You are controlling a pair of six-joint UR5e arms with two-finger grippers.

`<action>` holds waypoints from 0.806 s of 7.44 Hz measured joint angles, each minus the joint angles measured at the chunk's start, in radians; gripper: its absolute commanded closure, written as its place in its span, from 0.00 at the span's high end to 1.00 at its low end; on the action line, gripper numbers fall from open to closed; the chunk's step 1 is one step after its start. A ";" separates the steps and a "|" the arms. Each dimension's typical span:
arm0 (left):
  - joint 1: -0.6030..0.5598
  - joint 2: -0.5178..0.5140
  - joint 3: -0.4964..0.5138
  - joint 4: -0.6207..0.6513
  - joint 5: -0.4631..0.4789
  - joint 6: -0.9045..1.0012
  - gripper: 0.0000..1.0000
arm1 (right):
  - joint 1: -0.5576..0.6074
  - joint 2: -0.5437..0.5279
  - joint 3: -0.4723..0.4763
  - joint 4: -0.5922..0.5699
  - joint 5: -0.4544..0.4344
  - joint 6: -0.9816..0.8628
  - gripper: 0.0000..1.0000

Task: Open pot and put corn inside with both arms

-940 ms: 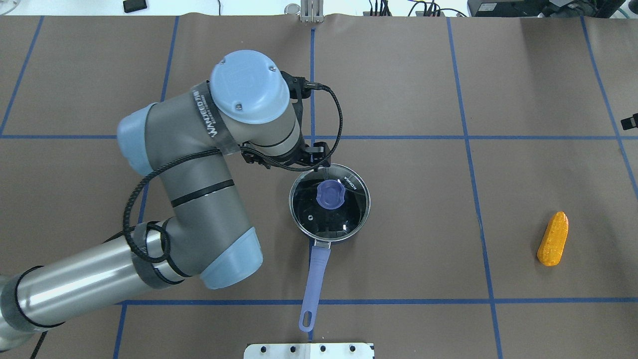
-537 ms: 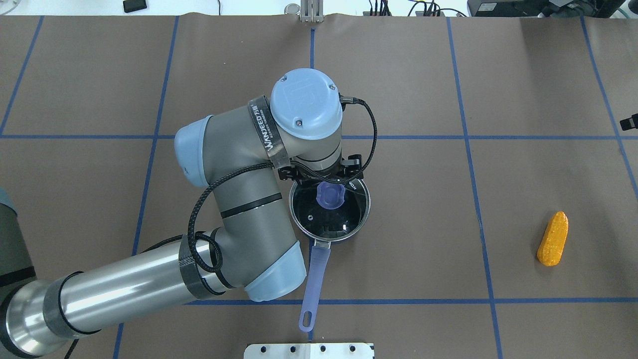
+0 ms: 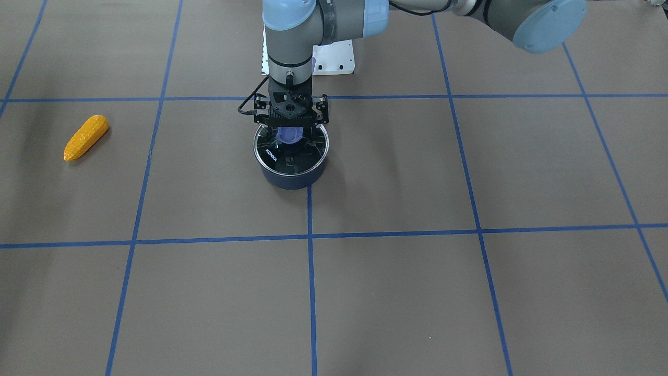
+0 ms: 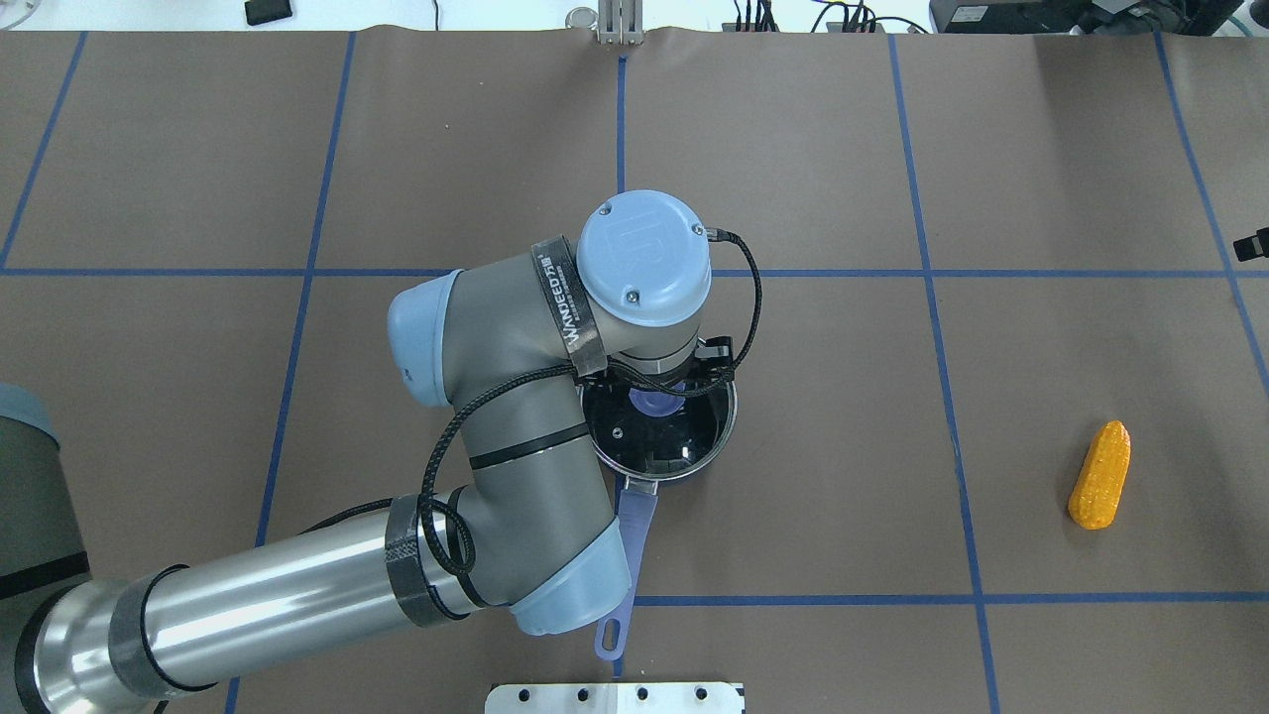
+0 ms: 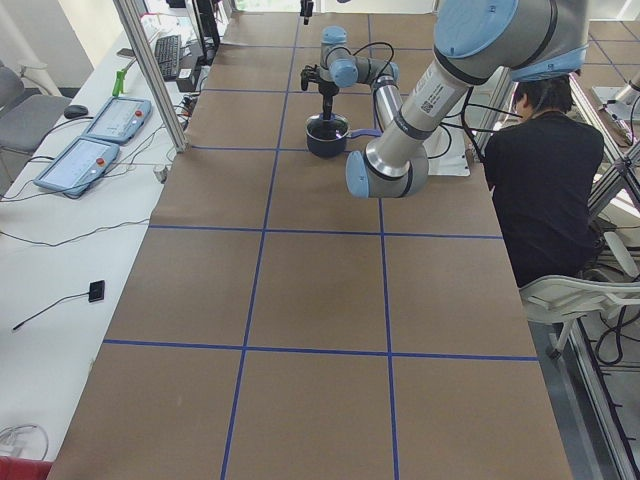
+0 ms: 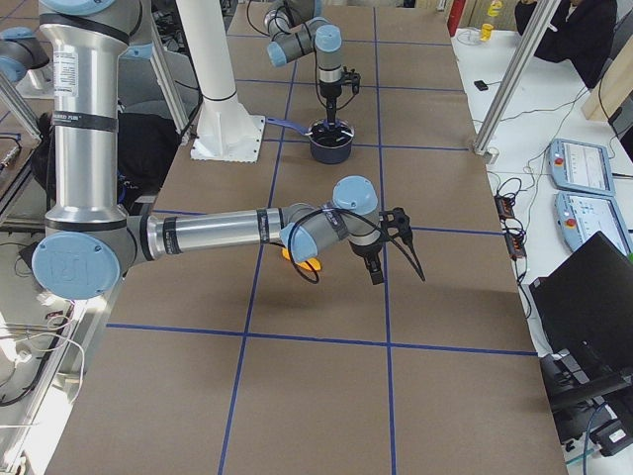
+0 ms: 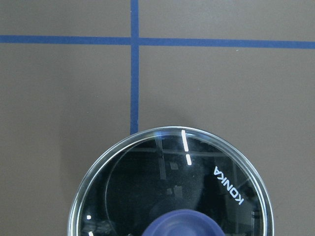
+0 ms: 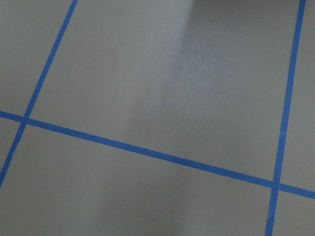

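The dark-blue pot [image 3: 292, 176] stands mid-table with its glass lid [image 4: 666, 444] on; its periwinkle handle [image 4: 636, 521] points toward the robot's base. My left gripper [image 3: 290, 125] hangs straight over the lid and is open, with its fingers on either side of the blue knob [image 3: 288, 135]. The left wrist view shows the lid [image 7: 167, 182] and the knob's top [image 7: 184, 223] close below. The orange-yellow corn [image 4: 1099, 474] lies alone far to the right. My right gripper [image 6: 374, 269] hovers above the table beyond the corn [image 6: 297, 255]; I cannot tell if it is open or shut.
The white base block [image 4: 615, 697] sits at the table's near edge, behind the pot handle. Blue tape lines grid the brown table cover [image 3: 396, 292]. A person in black [image 5: 545, 170] sits at the table's side by the robot.
My left arm has swung right and toward the base, from beside the pot's far rim to directly over the lid knob. Pot, lid and corn have not moved.
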 measured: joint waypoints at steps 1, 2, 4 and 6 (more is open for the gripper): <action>0.003 0.000 0.004 -0.003 0.006 -0.004 0.58 | 0.000 0.000 0.000 0.000 0.000 0.000 1.00; 0.005 0.000 0.006 -0.005 0.008 -0.006 0.36 | 0.000 0.000 0.000 0.000 0.000 -0.001 1.00; 0.008 0.000 0.006 -0.006 0.010 -0.007 0.10 | 0.000 0.000 0.000 0.000 0.000 0.000 1.00; 0.008 -0.001 -0.001 -0.004 0.010 -0.007 0.00 | 0.000 0.001 0.000 0.000 0.000 0.000 1.00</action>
